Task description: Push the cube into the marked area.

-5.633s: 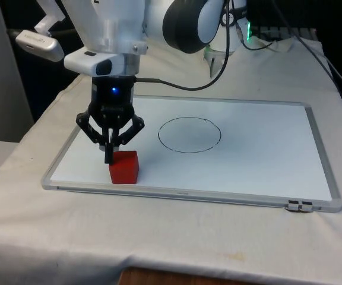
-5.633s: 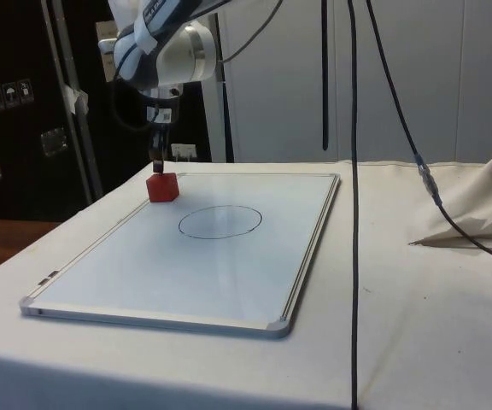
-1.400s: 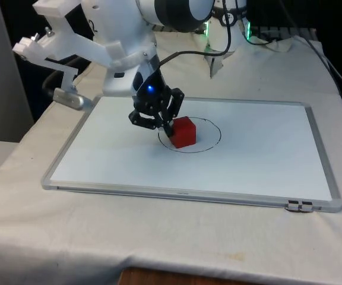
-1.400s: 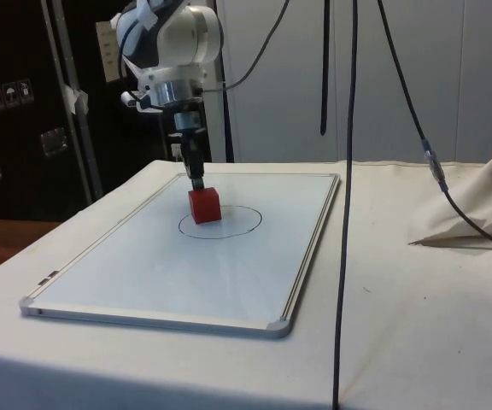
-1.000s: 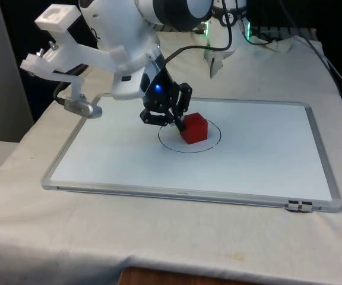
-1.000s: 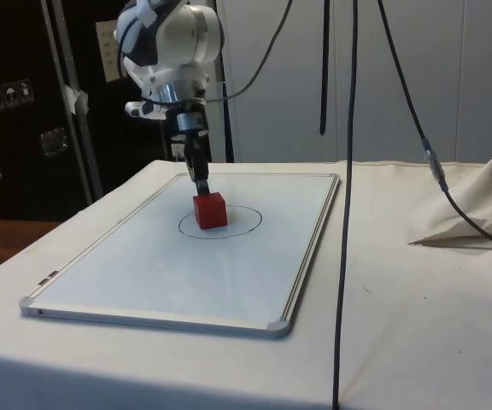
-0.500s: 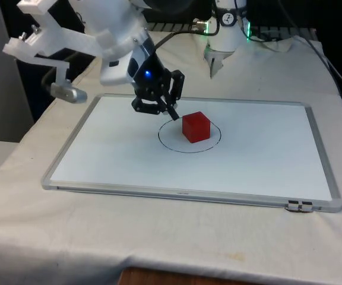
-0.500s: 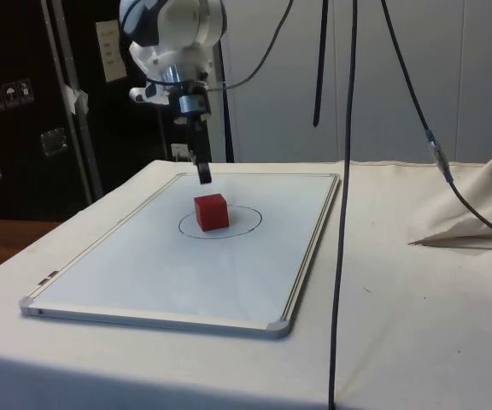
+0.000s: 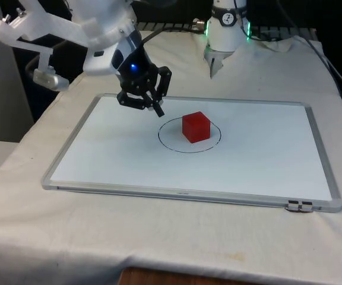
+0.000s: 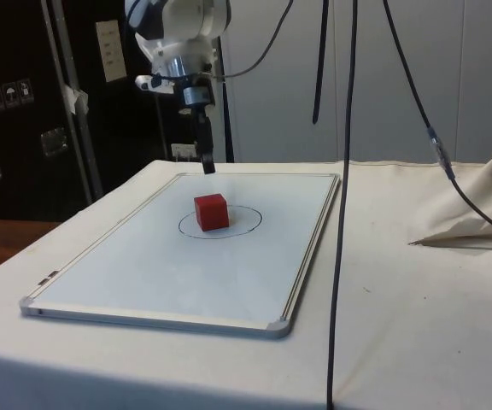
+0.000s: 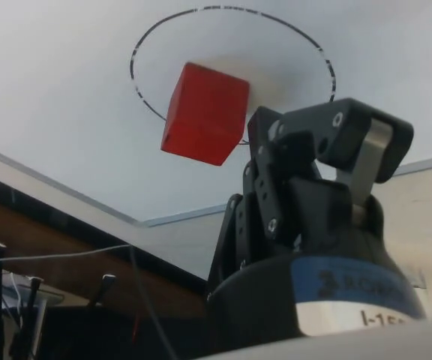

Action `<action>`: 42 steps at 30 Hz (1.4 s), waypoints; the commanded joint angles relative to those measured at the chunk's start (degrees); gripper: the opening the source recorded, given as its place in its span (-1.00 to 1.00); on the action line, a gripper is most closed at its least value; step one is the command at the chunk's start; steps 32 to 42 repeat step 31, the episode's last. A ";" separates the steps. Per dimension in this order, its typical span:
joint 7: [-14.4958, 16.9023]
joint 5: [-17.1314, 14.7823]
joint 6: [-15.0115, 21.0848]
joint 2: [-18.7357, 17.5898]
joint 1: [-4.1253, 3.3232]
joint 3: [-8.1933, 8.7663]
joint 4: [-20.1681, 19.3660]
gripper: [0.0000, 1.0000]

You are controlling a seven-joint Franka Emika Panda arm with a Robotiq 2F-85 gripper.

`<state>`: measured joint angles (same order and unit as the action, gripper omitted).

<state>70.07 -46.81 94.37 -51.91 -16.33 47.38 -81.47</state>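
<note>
From the front, the red cube (image 9: 196, 127) sits inside the drawn circle (image 9: 189, 135) on the whiteboard (image 9: 266, 154), a little toward the front view's right of the ring's middle. The gripper (image 9: 158, 111) hangs tilted above the board, apart from the cube, on the front view's left of it; its fingers look pressed together.

From the side, the cube (image 10: 211, 211) rests within the circle (image 10: 220, 221), and the gripper (image 10: 207, 166) is up in the air beyond it, touching nothing.

At the wrist, the cube (image 11: 205, 112) lies inside the circle (image 11: 231, 67), with the closed fingers (image 11: 328, 142) near it.
</note>
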 commanded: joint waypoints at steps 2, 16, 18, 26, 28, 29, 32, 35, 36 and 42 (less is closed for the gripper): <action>-0.92 0.40 0.74 -0.23 -0.29 0.57 0.06 -0.99; -4.24 0.46 3.90 -0.11 -0.86 1.38 0.06 -0.99; -4.70 0.40 4.35 -0.17 -0.92 1.49 0.06 -0.99; -6.19 0.52 6.07 -0.11 -1.03 1.66 -0.17 -0.99; -6.25 0.46 6.36 -0.06 -1.03 1.60 -0.23 -0.99; -6.19 0.40 6.19 -0.06 -0.92 1.49 -0.17 -0.99; -5.96 0.29 5.61 -0.06 -0.57 1.20 0.06 -0.99; -5.96 0.29 5.61 -0.06 -0.57 1.20 0.06 -0.99; -5.96 0.29 5.61 -0.06 -0.57 1.20 0.06 -0.99; -5.96 0.29 5.61 -0.06 -0.57 1.20 0.06 -0.99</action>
